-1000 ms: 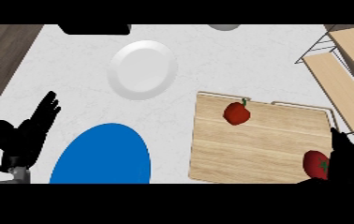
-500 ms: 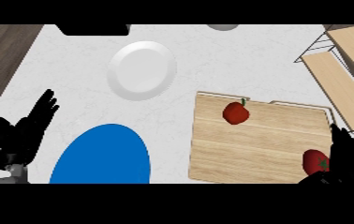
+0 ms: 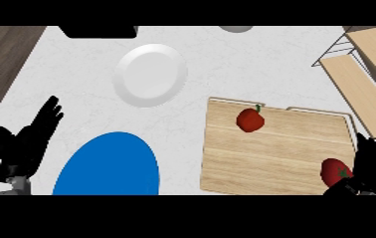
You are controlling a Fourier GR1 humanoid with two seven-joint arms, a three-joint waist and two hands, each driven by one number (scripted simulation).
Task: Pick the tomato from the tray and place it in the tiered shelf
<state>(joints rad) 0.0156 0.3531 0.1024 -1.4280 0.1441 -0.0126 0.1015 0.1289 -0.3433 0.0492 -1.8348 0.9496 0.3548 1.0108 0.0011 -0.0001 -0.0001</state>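
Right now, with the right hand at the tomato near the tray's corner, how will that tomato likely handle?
The tomato looks round and glossy, so it may roll or slip. It sits near the tray edge beside the right hand, so a nudge could push it off. Probably soft; squeeze gently.

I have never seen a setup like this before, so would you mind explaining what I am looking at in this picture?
This is the view from a humanoid robot's head, looking steeply down at a kitchen counter. The black shapes at the lower corners are its hands: the left hand rests open, the right hand is beside a tomato at the edge of a wooden tray. A bell pepper lies further up the tray. Also there: a white plate, a blue plate, and the tiered shelf at the upper right.
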